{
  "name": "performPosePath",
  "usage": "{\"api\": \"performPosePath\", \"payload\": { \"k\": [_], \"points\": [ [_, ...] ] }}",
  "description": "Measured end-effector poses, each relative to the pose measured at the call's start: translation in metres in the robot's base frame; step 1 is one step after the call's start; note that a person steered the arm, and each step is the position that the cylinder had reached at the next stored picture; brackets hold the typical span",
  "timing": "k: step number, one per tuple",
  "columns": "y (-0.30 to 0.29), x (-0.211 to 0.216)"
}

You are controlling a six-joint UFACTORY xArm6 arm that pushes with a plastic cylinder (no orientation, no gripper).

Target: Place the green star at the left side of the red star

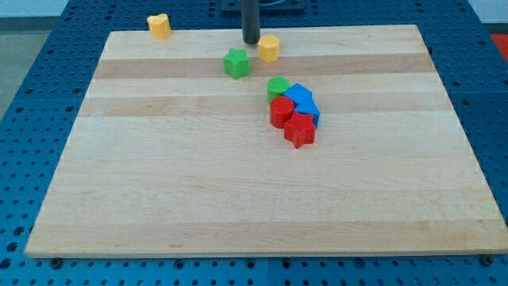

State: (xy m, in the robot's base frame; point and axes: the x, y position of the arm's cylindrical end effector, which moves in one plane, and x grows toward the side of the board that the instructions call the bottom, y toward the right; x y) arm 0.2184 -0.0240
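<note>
In the camera view, you see my tip [251, 42] resting near the surface's [159, 199] top edge; there are no jaws on this rig, only the rod, so nothing opens or clamps. The green star [236, 63] sits just below my tip and slightly to the view's left, apart from it. A yellow block [269, 48] lies just beside my tip on the view's right. The red star [300, 130] is well below and to the right, touching a red block [280, 111], with blue blocks [302, 101] and a green block [279, 86] packed against them. You should expect the green star to be light, stiff and prone to spinning (its points catch unevenly), so push on its top-right side, through its centre.
</note>
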Motion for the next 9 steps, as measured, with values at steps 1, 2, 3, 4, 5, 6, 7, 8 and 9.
{"api": "performPosePath", "payload": {
  "k": [1, 2, 3, 4, 5, 6, 7, 8, 9],
  "points": [
    [0.000, 0.024],
    [-0.003, 0.048],
    [-0.009, 0.068],
    [-0.014, 0.096],
    [-0.014, 0.098],
    [-0.014, 0.066],
    [-0.024, 0.051],
    [-0.038, 0.056],
    [-0.038, 0.076]
  ]
}}
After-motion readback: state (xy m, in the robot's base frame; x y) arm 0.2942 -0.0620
